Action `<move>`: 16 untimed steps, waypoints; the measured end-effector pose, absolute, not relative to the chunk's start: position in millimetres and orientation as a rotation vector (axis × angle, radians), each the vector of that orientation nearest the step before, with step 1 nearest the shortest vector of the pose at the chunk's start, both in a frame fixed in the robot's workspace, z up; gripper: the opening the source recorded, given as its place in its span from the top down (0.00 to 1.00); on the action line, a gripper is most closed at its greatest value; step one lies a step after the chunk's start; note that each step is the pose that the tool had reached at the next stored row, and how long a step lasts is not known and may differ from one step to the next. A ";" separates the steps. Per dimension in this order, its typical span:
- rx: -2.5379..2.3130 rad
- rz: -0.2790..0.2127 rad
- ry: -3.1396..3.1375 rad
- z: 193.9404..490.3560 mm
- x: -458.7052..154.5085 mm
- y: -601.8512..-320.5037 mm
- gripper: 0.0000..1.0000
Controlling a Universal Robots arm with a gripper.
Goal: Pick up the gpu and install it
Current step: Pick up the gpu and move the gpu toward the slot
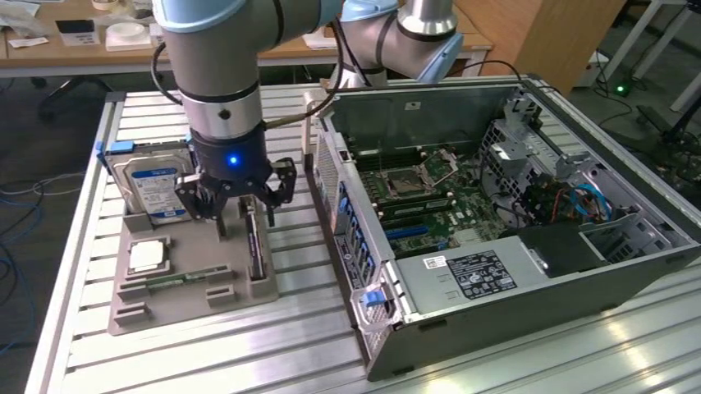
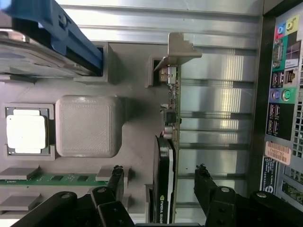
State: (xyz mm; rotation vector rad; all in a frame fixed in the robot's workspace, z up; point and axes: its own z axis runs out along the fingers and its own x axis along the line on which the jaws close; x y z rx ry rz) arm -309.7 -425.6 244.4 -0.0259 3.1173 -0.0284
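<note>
A Universal Robots arm is hovering its tool (image 1: 246, 226) over a grey tray (image 1: 235, 297) on the slatted metal tabletop (image 1: 219, 361). The tool's jaws are standing wide open and are holding nothing. The gpu (image 1: 255, 250) is standing on its long edge in a slot along the side of the tray nearest the open computer case (image 1: 526, 320), and it is sitting between the two black fingers (image 2: 116, 177). In the wrist view, a clear gap is showing on either side of the card, with neither finger touching it. That view is also showing the card's dark face, its green board edge and the pale metal bracket (image 2: 180, 47) at the end farthest from the tool.

Other parts are sharing the tray. A silver hard drive (image 1: 151, 187) with a blue-and-white label is standing upright at the far end, a square processor (image 1: 147, 257) is lying flat in its recess, and a narrow green memory stick (image 1: 189, 278) is lying beside it. The case is lying on its side at the exterior view's right, with its motherboard exposed.
</note>
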 end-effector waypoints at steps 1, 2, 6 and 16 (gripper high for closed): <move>-0.026 -0.028 3.117 242.6 -309.8 -425.6 0.29; -0.026 -0.029 3.117 240.8 -309.7 -425.7 0.29; -0.025 -0.029 3.117 233.5 -307.6 -425.7 0.29; -0.006 -0.029 3.117 215.4 -305.0 -425.7 0.29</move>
